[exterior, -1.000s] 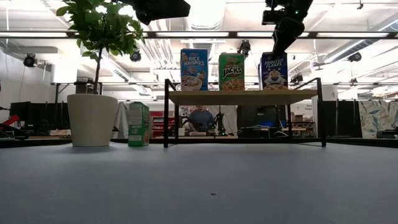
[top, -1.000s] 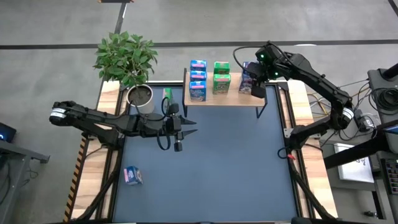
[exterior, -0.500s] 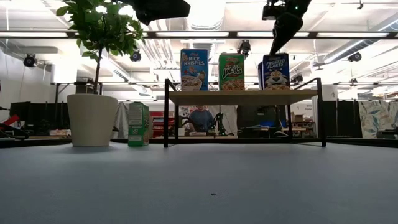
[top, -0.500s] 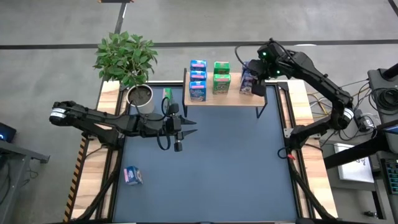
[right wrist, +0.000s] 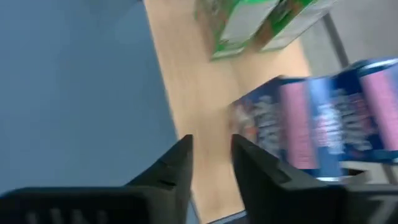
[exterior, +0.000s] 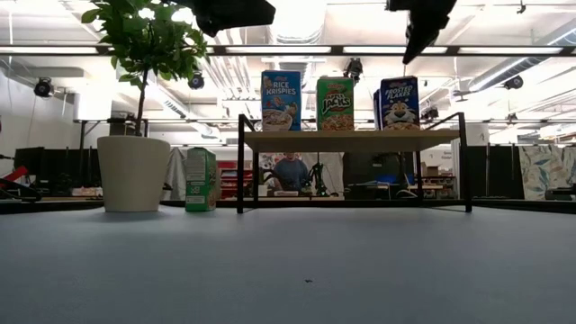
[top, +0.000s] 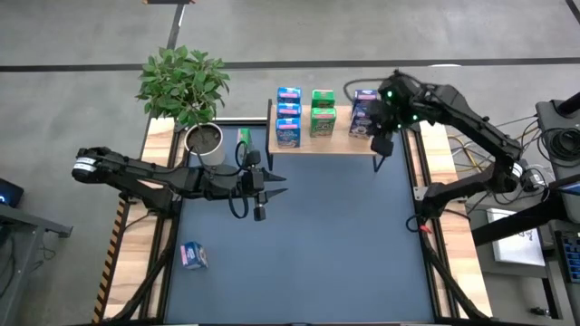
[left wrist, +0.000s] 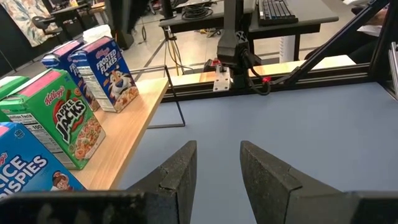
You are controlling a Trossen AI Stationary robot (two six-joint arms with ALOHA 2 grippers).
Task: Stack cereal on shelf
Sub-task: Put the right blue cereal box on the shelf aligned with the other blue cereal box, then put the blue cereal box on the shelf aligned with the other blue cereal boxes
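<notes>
Cereal [top: 313, 112] on shelf [top: 349, 143]; potted plant [top: 186, 91] beside.

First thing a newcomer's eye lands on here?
The row of cereal boxes standing on the small wooden shelf at the table's far edge, with the right gripper hanging empty above its right end. Then the leafy plant in a white pot at far left.
</notes>
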